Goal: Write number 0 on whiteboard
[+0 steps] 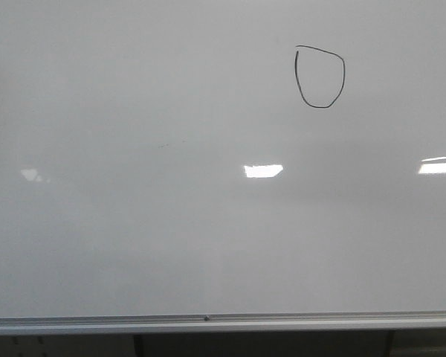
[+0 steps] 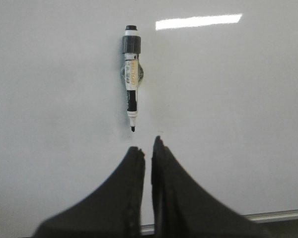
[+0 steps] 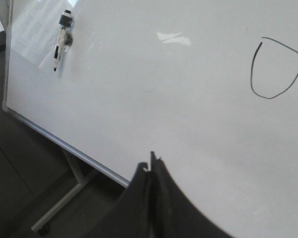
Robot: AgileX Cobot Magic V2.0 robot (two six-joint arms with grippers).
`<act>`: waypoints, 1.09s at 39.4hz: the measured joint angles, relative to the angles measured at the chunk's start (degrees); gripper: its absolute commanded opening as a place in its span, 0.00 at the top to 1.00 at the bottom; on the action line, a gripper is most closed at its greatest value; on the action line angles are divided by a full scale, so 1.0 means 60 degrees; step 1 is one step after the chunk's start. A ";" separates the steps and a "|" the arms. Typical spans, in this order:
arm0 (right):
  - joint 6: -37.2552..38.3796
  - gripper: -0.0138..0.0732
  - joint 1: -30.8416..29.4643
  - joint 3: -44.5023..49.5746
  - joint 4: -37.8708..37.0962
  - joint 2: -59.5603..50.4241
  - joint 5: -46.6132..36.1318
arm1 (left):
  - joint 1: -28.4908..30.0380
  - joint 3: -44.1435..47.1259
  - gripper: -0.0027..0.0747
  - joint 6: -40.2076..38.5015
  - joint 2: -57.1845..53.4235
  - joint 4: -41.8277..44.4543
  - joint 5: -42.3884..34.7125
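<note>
The whiteboard [image 1: 134, 238] fills the front view, glossy grey-white with glare patches. The number 0 [image 1: 320, 76] is a thin black lopsided loop at its upper right, also in the right wrist view as the number 0 [image 3: 276, 68]. Neither gripper shows in the front view. My left gripper [image 2: 148, 145] is just short of the tip of a marker [image 2: 131, 74], a white barrel with a grey end, clipped to the board; its fingers stand a thin slit apart with nothing between them. My right gripper [image 3: 151, 161] is shut and empty near the board's frame edge, well away from the loop.
A silver frame edge [image 1: 208, 321] runs along the board's bottom. In the right wrist view the marker [image 3: 62, 42] sits near the board's corner, and a stand leg [image 3: 59, 208] and dark floor lie beyond the frame.
</note>
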 measured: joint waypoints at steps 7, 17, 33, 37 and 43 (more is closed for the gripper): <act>0.0000 0.92 0.0000 0.0000 0.0000 0.0000 0.0000 | 0.0000 0.0440 0.99 0.0000 -0.1153 0.0000 0.0000; 0.0000 0.92 0.0000 0.0000 0.0000 0.0000 0.0000 | 0.0000 0.0478 0.99 0.0000 -0.1533 -0.0203 -0.0064; 0.0000 0.92 0.0000 0.0000 0.0000 0.0000 0.0000 | 0.0000 0.0500 0.99 0.0000 -0.1540 -0.0225 -0.0136; 0.0000 0.92 0.0000 0.0000 0.0000 0.0000 0.0000 | 0.0000 0.0500 0.99 0.0000 -0.1540 -0.0230 -0.0136; 0.0000 0.92 0.0000 0.0000 0.0000 0.0000 0.0000 | 0.0000 0.0585 0.99 0.0000 -0.1555 -0.0209 -0.0358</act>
